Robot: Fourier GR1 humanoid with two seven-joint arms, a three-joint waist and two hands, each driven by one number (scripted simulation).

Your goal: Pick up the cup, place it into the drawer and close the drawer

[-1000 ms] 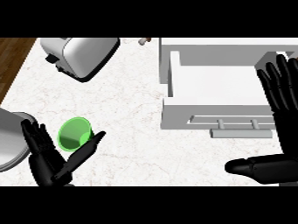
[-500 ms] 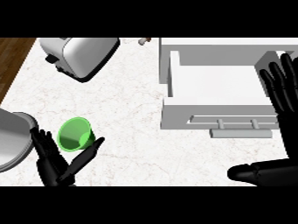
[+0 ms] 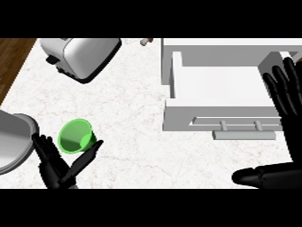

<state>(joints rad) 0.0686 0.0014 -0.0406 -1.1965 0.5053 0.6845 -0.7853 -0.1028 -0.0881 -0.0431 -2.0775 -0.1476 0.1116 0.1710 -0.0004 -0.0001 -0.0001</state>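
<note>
Left robot hand (image 3: 60,170): black all over, matt finish; slender fingers built of short jointed segments; shows at 7 o'clock of the head view.
Left thumb: same black, segmented, tapering to a rounded tip.
Right robot hand (image 3: 296,104): black, larger in view; long segmented fingers with faint lighter seams between segments; shows at 3 o'clock.
Right palm: broad, flat, uniformly black, no markings legible.
Right thumb: thick black cylinder with a rounded end, at 5 o'clock.
Forearms: not discernible in this view.
Cables, screws, labels: none legible.
</note>
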